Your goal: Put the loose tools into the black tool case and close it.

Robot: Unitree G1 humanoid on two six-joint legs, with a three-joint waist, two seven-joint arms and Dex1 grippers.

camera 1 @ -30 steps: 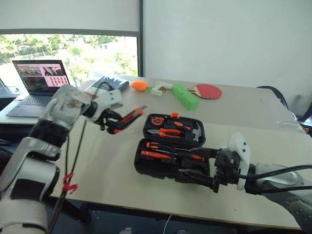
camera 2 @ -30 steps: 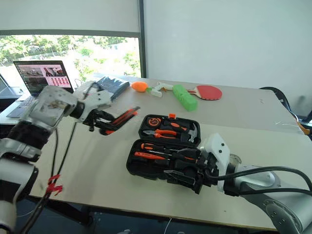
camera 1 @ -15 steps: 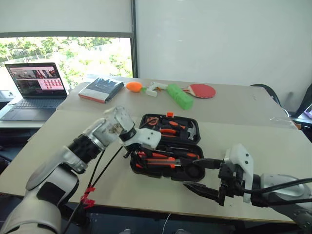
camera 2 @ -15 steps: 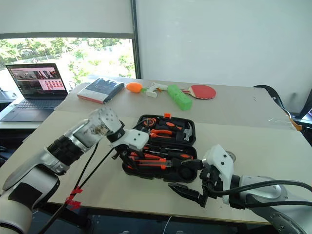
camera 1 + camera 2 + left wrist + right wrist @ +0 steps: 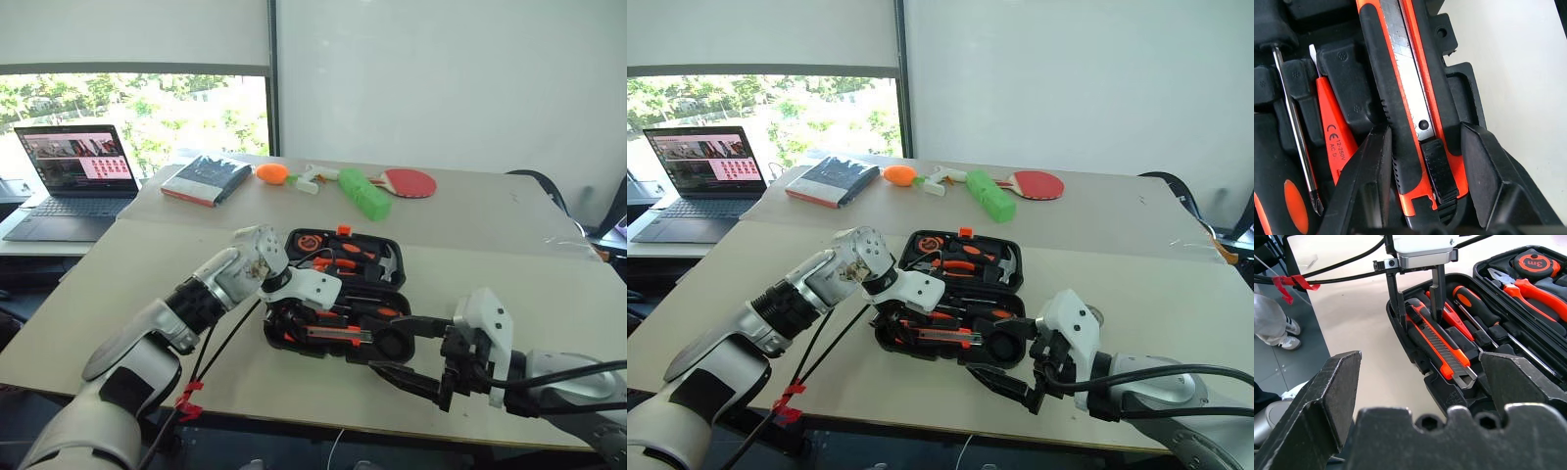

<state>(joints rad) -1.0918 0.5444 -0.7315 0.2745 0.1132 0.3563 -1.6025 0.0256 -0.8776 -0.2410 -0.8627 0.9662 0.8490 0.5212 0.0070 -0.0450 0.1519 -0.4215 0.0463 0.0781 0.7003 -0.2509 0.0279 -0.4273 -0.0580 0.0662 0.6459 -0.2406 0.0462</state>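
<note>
Utility knife point(image 5: 1405, 105): brought from above worktop point(image 5: 549, 284) into black tool case point(image 5: 338, 304), clasped by left tool point(image 5: 1422, 161); right tool point(image 5: 1415, 382) held wide; release pending.

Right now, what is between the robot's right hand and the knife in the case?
In the right wrist view, only the case's near rim and bare table lie between the open right hand and the knife, which the left hand holds.

The left arm is reaching in from the near left, wrist bent so its left pincer point(image 5: 1418, 289) is pointing steeply down, fingers point(image 5: 1371, 181) straddling a black-orange knife point(image 5: 1405, 112). The right arm is lying low at the near right, its right pincer point(image 5: 402, 351) gaping wide, pointing left.
</note>
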